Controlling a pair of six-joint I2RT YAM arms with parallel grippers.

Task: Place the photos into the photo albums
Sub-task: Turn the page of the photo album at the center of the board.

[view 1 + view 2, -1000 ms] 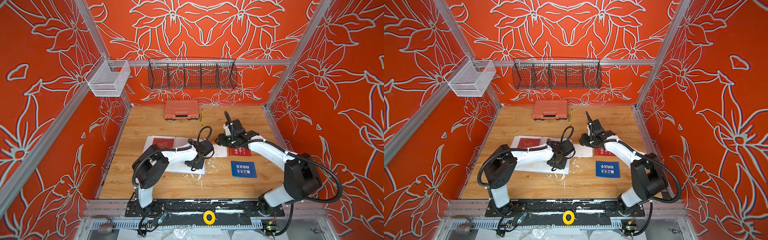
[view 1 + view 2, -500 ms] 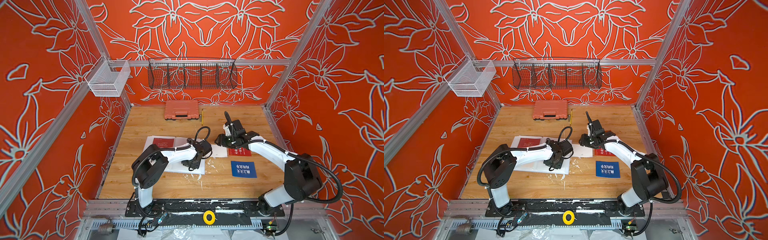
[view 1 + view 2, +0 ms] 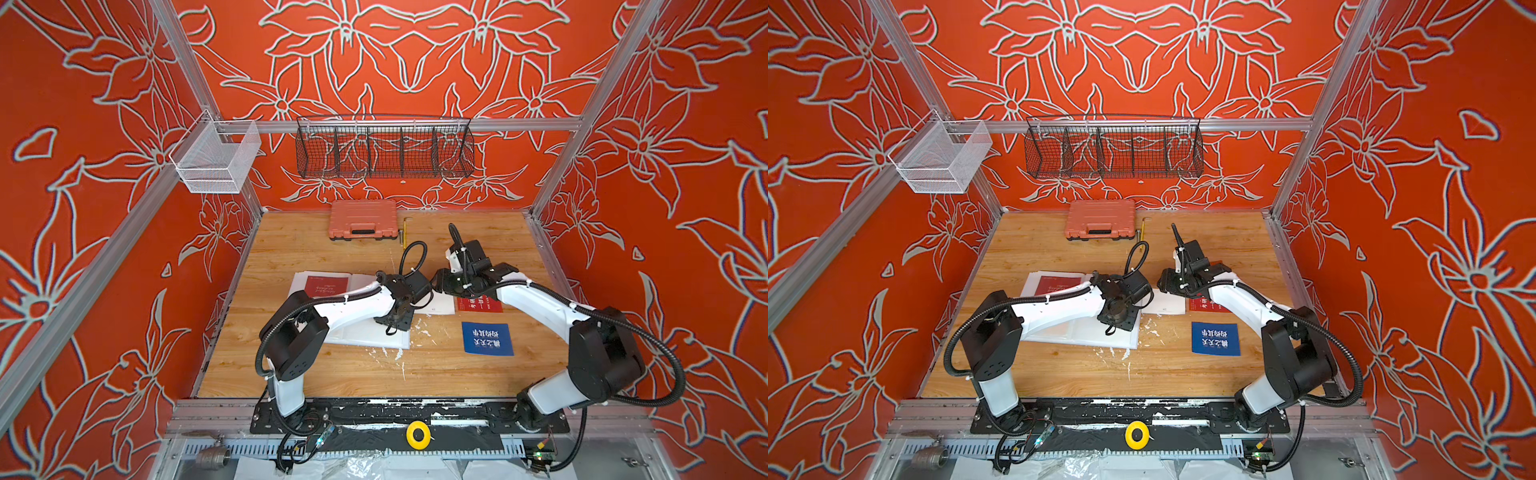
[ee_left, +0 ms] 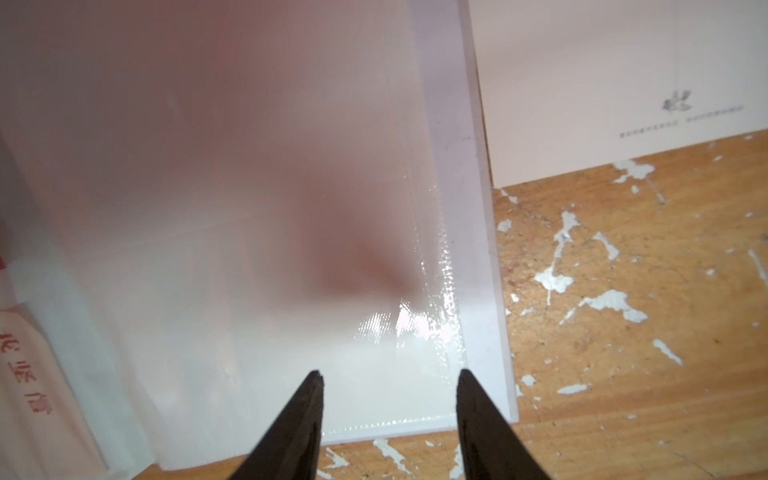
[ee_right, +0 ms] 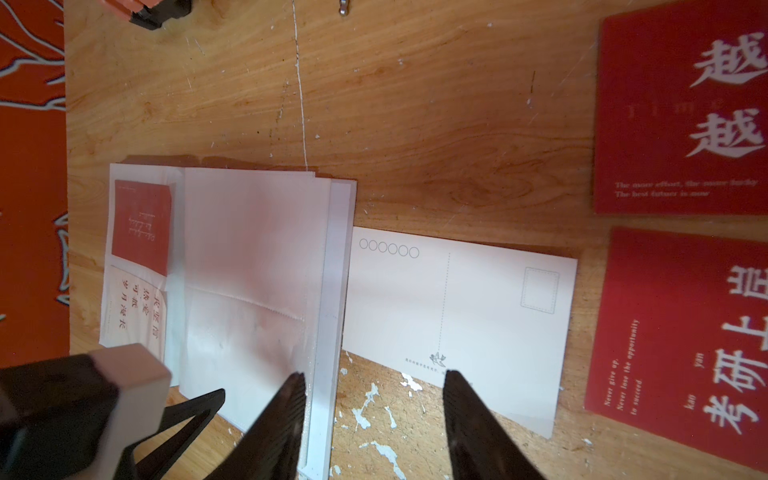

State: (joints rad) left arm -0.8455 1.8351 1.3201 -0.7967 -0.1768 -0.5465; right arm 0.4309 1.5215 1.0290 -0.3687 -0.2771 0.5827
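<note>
Lying flat mid-frame in a top view on the desk (image 3: 316, 374), just right of the open album (image 3: 370, 337), the white card (image 3: 440, 306) looks light, thin, slick, best nipped at 1 free corner; left pincer (image 4: 389, 371) and right pincer (image 5: 374, 373) gape half-open, empty.

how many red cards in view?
3. First red card sits in a photo album sleeve; second red card and third red card lie loose on the table beside the white postcard. Arms may hide others.
</note>
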